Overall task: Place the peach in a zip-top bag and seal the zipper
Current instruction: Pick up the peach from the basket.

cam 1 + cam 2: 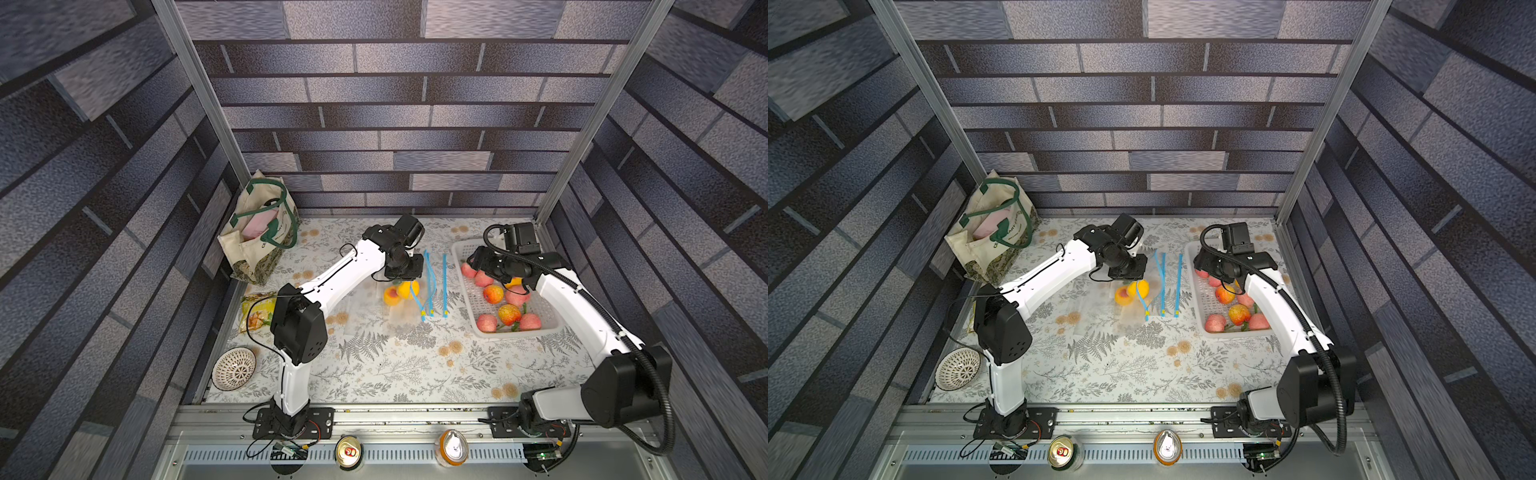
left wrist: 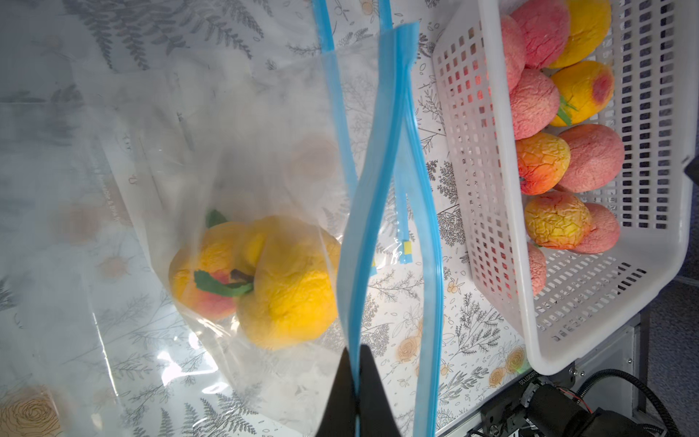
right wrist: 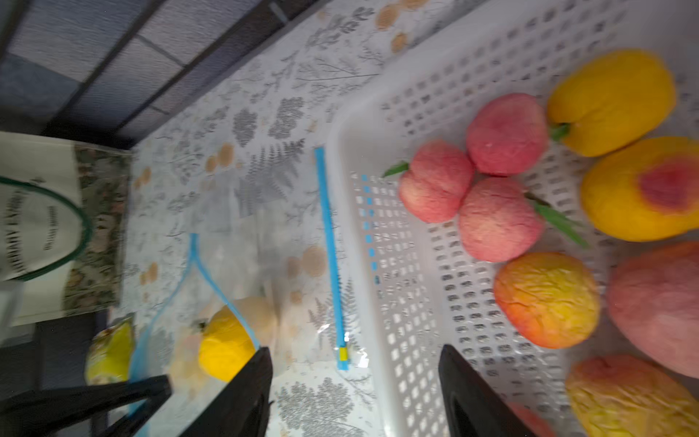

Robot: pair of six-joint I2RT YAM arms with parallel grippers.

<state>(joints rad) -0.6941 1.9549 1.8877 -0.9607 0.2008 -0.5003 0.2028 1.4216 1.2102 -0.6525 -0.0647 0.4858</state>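
Left hand: fingers clenched on one lip of the blue zipper of the zip-top bag, with the strip pinched right at the fingertips. The zipper's second lip bows away from the held one, so the mouth gapes and the bag is unsealed. Inside the bag, just beyond the left hand's fingertips, a yellow peach and a red-orange peach touch each other and lie on the desk through the film. Right hand: released, fingers spread, nothing between them. It hangs over the rim of the white basket, and the basket wall runs beneath the gap. Loose peaches lie on one side of this hand and a spare bag, flat on the desk, on the other. In both top views the two hands are well apart, with the spare bag's blue strip between them.
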